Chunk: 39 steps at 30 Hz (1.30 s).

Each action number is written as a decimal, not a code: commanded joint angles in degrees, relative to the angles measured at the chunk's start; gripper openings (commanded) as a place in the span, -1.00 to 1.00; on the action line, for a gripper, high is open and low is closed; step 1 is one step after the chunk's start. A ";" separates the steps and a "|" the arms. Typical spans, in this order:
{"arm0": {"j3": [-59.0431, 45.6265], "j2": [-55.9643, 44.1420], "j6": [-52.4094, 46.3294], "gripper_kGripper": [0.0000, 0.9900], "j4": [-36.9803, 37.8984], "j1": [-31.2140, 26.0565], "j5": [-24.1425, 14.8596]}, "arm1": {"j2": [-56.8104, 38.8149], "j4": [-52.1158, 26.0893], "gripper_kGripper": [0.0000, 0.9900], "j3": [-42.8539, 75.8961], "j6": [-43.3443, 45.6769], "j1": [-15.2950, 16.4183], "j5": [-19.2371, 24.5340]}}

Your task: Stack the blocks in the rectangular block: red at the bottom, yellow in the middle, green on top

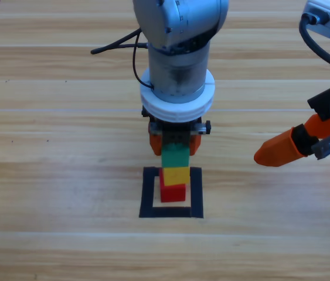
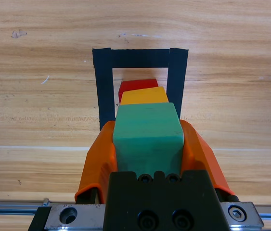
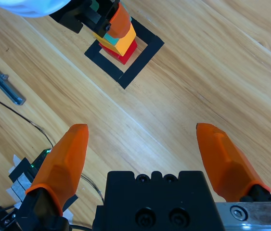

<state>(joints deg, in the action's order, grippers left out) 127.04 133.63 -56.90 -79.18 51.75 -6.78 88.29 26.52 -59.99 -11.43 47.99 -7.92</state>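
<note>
The left gripper is standing over the middle of the wooden table, reaching down from the top edge of the high view. Its two orange jaws are pressing on the two opposite sides of the green cube, so it is grasping this cube. In the left wrist view the green cube is sitting between the jaws, close in front of the black gripper body.

The green cube is sitting on top of the yellow cube, and the yellow cube is lying on the red cube. In the left wrist view the yellow cube and the red cube are showing just beyond the green one, as one column. Whether the green cube is fully resting on the yellow one or is only held just above it, I cannot tell.

The red cube is standing inside the black tape square, near the middle of its opening. The right wrist view is showing the same stack inside the tape square from farther away.

The right gripper is waiting near the right edge of the high view, well apart from the stack. In its own wrist view the two orange jaws are standing wide apart with nothing between them, above bare table.
</note>
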 commanded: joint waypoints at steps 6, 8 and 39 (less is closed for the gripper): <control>-1.36 1.81 0.21 -0.06 0.16 0.64 -0.70 | -1.28 -0.15 0.99 1.10 0.79 -1.67 -0.87; -1.44 1.54 0.21 -0.01 0.25 0.73 -0.70 | -1.72 -0.15 0.99 1.10 0.79 -1.67 -0.96; -3.29 -1.01 1.09 0.92 2.36 0.64 -0.87 | -2.24 -0.07 0.99 1.01 1.32 -1.67 -1.49</control>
<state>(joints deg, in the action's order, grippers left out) 123.67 133.61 -56.90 -77.61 51.75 -6.78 88.29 26.52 -59.99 -10.71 47.99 -8.83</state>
